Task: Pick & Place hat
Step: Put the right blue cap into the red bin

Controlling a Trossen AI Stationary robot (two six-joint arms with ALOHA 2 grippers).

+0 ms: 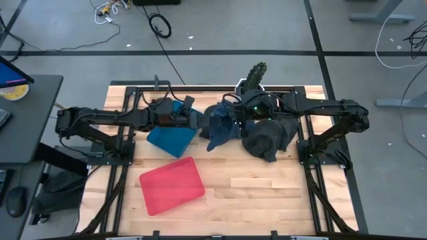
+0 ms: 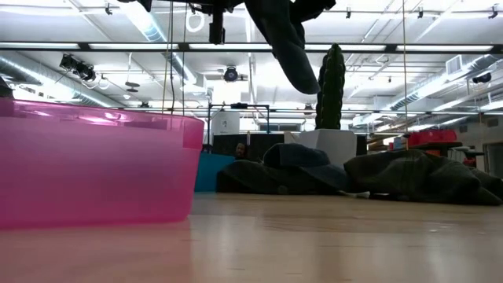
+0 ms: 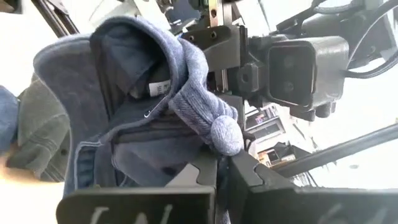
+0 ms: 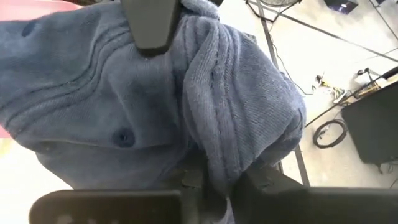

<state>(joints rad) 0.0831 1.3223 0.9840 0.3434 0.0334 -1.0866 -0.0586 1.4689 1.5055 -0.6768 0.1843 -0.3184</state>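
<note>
Both grippers are shut on a blue cap [image 1: 220, 131], which hangs between them above the table's middle. My left gripper [image 1: 199, 120] comes from the left and my right gripper [image 1: 235, 119] from the right. In the low view the cap [image 2: 287, 39] dangles at the top, clear of the table. The left wrist view shows the cap [image 3: 143, 93] in front of the fingers and the right arm's wrist behind it. The cap's crown with an eyelet [image 4: 124, 137] fills the right wrist view. My left gripper [image 3: 222, 163] pinches a bunched fold of the cap's blue cloth [image 3: 214, 127] between its two fingers, coming level from the table's left. The cap is lifted clear and sags below the hold. My right gripper [image 4: 219, 182] pinches a gathered ridge of the cap's cloth [image 4: 214, 146] between its two fingers, coming from the table's right. Several layers are bunched there. The left gripper's finger [image 4: 152, 25] is on the cap's far side.
A heap of dark caps [image 1: 270, 137] lies on the table right of the middle, also seen in the low view as dark caps [image 2: 409, 177]. A blue bin [image 1: 171, 138] sits under the left arm, and a pink bin [image 1: 171, 185] nearer the front. A green cactus toy [image 1: 254, 73] stands at the far edge.
</note>
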